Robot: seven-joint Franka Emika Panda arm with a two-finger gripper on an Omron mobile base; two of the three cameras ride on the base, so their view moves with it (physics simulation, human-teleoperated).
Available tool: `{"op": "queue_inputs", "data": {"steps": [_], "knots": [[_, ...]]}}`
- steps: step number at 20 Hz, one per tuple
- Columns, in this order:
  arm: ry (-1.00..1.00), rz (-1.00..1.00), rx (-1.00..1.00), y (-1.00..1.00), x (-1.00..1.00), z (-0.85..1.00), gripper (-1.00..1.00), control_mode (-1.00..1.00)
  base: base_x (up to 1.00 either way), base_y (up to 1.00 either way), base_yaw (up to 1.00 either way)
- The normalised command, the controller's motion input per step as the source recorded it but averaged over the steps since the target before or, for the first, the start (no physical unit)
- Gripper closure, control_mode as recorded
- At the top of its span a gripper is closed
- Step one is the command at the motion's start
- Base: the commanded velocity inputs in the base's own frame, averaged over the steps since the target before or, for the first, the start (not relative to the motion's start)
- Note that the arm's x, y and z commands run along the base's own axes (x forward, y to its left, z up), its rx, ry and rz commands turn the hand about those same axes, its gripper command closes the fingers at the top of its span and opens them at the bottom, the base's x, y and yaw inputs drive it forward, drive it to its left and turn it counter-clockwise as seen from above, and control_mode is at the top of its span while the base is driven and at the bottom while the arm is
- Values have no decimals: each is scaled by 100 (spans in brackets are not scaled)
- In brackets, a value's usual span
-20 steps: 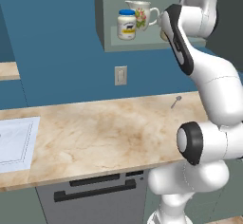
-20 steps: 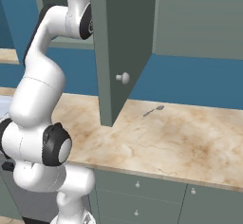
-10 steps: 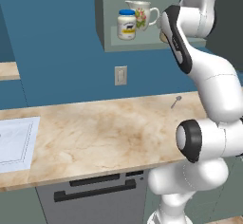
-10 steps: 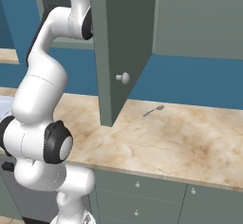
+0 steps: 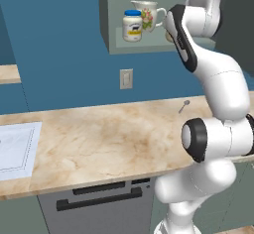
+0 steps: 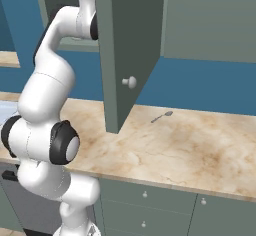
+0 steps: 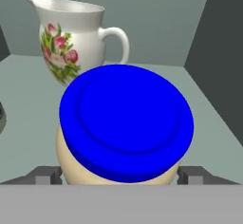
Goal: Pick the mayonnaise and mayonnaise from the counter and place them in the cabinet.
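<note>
Second jar being placed: the tool (image 7: 115,174) grips the cream, deep-blue-lidded mayonnaise jar (image 7: 126,123) over the grey-green cabinet's shelf floor (image 7: 28,99); next, lower and release.

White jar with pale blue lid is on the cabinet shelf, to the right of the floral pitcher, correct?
Not quite. In the left base view the white jar stands on the cabinet shelf to the left of the floral pitcher, not the right. The rest is correct.
</note>
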Motion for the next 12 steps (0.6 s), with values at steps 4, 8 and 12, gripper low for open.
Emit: {"op": "queue_inputs", "data": {"steps": [4,8,12], "knots": [[0,0,0,-11,48,-21,100,-100,0,0,0],[0,0,0,-6,41,-17,-100,-100,0,0,0],[0,0,0,-4,38,-16,-100,-100,0,0,0]]}}
